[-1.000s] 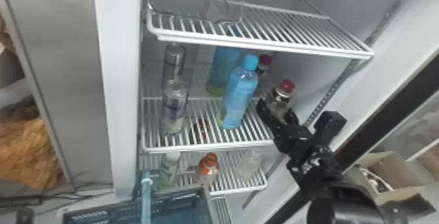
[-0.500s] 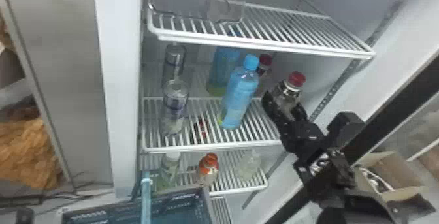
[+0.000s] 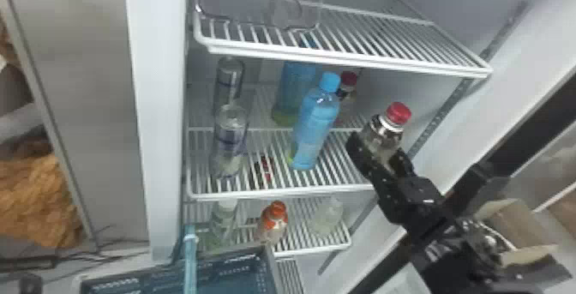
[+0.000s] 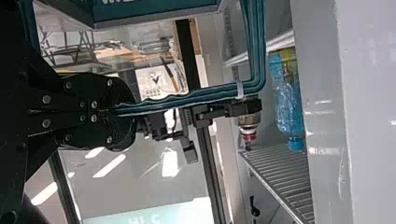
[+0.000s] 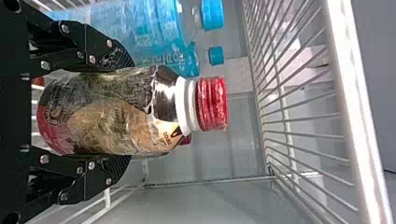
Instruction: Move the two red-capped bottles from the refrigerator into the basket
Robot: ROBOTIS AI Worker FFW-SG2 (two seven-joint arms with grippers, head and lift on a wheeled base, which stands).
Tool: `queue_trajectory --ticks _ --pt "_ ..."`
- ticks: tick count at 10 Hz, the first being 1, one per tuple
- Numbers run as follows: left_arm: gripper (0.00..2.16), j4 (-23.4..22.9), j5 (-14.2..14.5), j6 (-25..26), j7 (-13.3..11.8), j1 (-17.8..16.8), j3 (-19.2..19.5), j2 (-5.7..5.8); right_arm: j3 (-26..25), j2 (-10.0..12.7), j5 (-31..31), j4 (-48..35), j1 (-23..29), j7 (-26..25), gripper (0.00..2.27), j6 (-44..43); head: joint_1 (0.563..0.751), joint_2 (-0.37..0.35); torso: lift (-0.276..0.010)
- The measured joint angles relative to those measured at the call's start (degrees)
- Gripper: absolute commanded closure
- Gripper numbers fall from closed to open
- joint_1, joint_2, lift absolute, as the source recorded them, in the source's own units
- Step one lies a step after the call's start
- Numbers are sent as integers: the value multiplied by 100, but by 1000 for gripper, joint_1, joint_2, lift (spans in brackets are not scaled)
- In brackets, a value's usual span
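Note:
In the head view my right gripper [image 3: 379, 156] is shut on a red-capped bottle [image 3: 383, 130], upright and tilted slightly at the right front of the middle shelf. Both fingers of my right gripper [image 5: 123, 112] press the sides of that bottle [image 5: 112, 112] in the right wrist view. Behind the blue bottle, a second red-capped bottle [image 3: 348, 87] stands partly hidden. The basket [image 3: 231, 274] is at the bottom of the head view, its teal handle [image 3: 190, 263] raised. In the left wrist view my left gripper [image 4: 112, 112] is shut on the handle [image 4: 187, 97].
Blue-capped bottles [image 3: 315, 121] stand left of the held bottle, with clear cans [image 3: 230, 139] farther left. The upper shelf's front edge [image 3: 343, 61] passes above. Bottles, one orange-capped [image 3: 274, 220], stand on the lower shelf. The fridge's side wall [image 3: 160, 113] rises at left.
My right gripper has drawn the red-capped bottle toward the right and forward, away from the blue bottle and the other red-capped one. The basket has hardly shifted.

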Motion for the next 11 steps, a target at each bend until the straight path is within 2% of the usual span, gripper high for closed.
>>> queue_trajectory --ticks 4,8,11 --pt "1202 0 0 0 4 20 29 0 -471 221 -17 -1190 1010 -4 1280 724 695 -350 0" --pt "1200 0 0 1 16 37 56 0 -698 325 -284 -2262 2051 -3 1280 1354 695 -350 0" --pt "1200 0 0 0 17 73 73 0 -1004 522 -399 -3089 2811 6 1280 1904 695 -350 0"
